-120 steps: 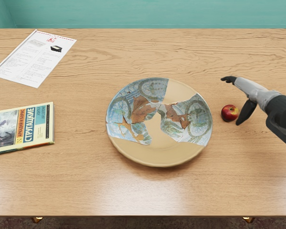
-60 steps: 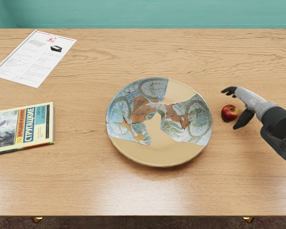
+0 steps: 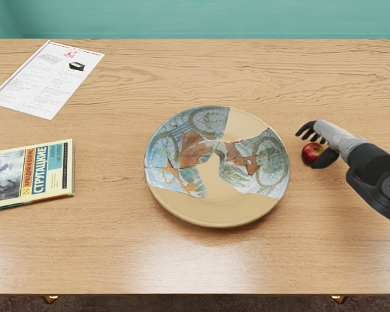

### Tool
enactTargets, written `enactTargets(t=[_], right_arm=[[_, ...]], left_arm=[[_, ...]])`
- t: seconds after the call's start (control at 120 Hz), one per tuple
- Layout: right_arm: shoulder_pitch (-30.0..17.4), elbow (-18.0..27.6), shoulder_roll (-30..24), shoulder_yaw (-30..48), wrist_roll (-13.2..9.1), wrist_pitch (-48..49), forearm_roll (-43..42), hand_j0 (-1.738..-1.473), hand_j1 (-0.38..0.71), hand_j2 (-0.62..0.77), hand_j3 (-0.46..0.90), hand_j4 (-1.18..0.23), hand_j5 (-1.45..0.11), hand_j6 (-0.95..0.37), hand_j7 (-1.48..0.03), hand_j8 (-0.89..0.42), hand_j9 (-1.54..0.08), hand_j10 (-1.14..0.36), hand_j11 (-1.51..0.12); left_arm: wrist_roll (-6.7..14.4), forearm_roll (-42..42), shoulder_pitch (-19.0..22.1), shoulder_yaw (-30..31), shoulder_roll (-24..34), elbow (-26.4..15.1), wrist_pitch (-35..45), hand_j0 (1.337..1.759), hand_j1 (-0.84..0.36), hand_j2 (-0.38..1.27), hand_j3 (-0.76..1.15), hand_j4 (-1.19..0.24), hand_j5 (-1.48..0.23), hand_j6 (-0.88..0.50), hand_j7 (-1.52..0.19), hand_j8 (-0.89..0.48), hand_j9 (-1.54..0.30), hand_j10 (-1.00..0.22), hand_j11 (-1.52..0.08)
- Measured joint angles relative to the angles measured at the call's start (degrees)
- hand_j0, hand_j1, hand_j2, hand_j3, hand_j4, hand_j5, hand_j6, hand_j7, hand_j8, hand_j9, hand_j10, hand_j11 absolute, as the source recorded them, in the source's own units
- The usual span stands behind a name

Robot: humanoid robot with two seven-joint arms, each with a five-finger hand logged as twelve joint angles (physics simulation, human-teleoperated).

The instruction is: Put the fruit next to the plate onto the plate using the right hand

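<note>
Right robot hand (image 3: 324, 138) comes in from the right edge, cupped over the apple (image 3: 310, 153). Fingers (image 3: 304, 132) spread & curved past its far side, thumb at its near-right side, not clamped shut. Apple sits on the table (image 3: 182, 71), just right of the plate (image 3: 214, 218), not touching it. Book (image 3: 27, 173) near left, paper sheet (image 3: 47, 78) far left.
</note>
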Motion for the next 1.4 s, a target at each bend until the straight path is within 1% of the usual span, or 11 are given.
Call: enactTargets(t=[0.125,0.242,0.375,0.6,0.642,0.825,1.058,1.317,1.4], right_arm=[[0.1,0.0,0.2,0.0,-0.5,0.6,0.0,-1.658,0.19,-0.07,0.00,-0.46,-0.59,-0.46,-0.59,-0.45,-0.59,-0.46,-0.59],[0.3,0.1,0.3,0.0,-0.7,1.4,-0.2,-1.656,0.24,-0.01,0.00,-0.50,-0.64,-0.50,-0.64,-0.41,-0.65,-0.49,-0.65],[0.3,0.3,0.3,0.2,-0.7,2.4,-0.1,-1.656,0.25,0.05,0.00,-0.55,-0.68,-0.52,-0.69,-0.39,-0.69,-0.48,-0.70],[1.6,0.6,0.1,0.7,-0.7,3.4,1.8,-1.657,0.25,0.17,0.00,-0.58,-0.74,-0.58,-0.74,-0.43,-0.74,-0.52,-0.75],[2.0,0.6,0.0,1.1,-0.7,3.8,2.3,-1.657,0.25,0.17,0.00,-0.58,-0.74,-0.59,-0.75,-0.43,-0.75,-0.52,-0.75],[2.6,1.4,-0.4,5.4,-0.7,8.2,4.5,-1.658,0.25,0.20,0.00,-0.59,-0.77,-0.59,-0.77,-0.43,-0.77,-0.52,-0.77],[2.7,2.5,-0.8,11.3,-0.7,14.5,6.8,-1.658,0.25,0.21,0.00,-0.60,-0.80,-0.60,-0.79,-0.43,-0.80,-0.52,-0.80],[2.7,3.3,-1.1,17.0,-0.8,21.1,10.4,-1.657,0.24,0.27,0.00,-0.63,-0.83,-0.62,-0.82,-0.45,-0.83,-0.54,-0.83],[2.7,4.2,-1.0,17.9,-1.3,22.1,11.3,-1.657,0.25,0.28,0.00,-0.64,-0.84,-0.62,-0.83,-0.45,-0.84,-0.54,-0.84]], left_arm=[[0.0,0.0,0.0,0.0,0.0,0.0,0.0,1.658,0.34,0.00,0.00,-0.01,-0.02,-0.01,-0.02,-0.01,-0.02,-0.01,-0.02],[0.0,0.0,0.0,0.0,0.0,0.0,0.0,1.658,0.34,0.00,0.00,-0.01,-0.02,-0.01,-0.02,-0.01,-0.02,-0.01,-0.02],[0.0,0.0,0.0,0.0,0.0,0.0,0.0,1.658,0.34,0.00,0.00,-0.01,-0.02,-0.01,-0.02,-0.01,-0.02,-0.01,-0.02],[0.0,0.0,0.0,0.0,0.0,0.0,0.0,1.658,0.34,0.00,0.00,-0.01,-0.02,-0.01,-0.02,-0.01,-0.02,-0.01,-0.02],[0.0,0.0,0.0,0.0,0.0,0.0,0.0,1.658,0.34,0.00,0.00,-0.01,-0.02,-0.01,-0.02,-0.01,-0.02,-0.01,-0.02],[0.0,0.0,0.0,0.0,0.0,0.0,0.0,1.658,0.34,0.00,0.00,-0.01,-0.02,-0.01,-0.02,-0.01,-0.02,-0.01,-0.02],[0.0,0.0,0.0,0.0,0.0,0.0,0.0,1.658,0.34,0.00,0.00,-0.01,-0.02,-0.01,-0.02,-0.01,-0.02,-0.01,-0.02],[0.0,0.0,0.0,0.0,0.0,0.0,0.0,1.658,0.34,0.00,0.00,-0.01,-0.01,-0.01,-0.01,-0.01,-0.01,-0.01,-0.01],[0.0,0.0,0.0,0.0,0.0,0.0,0.0,1.658,0.34,0.00,0.00,-0.01,-0.02,-0.01,-0.02,-0.01,-0.01,-0.01,-0.01]])
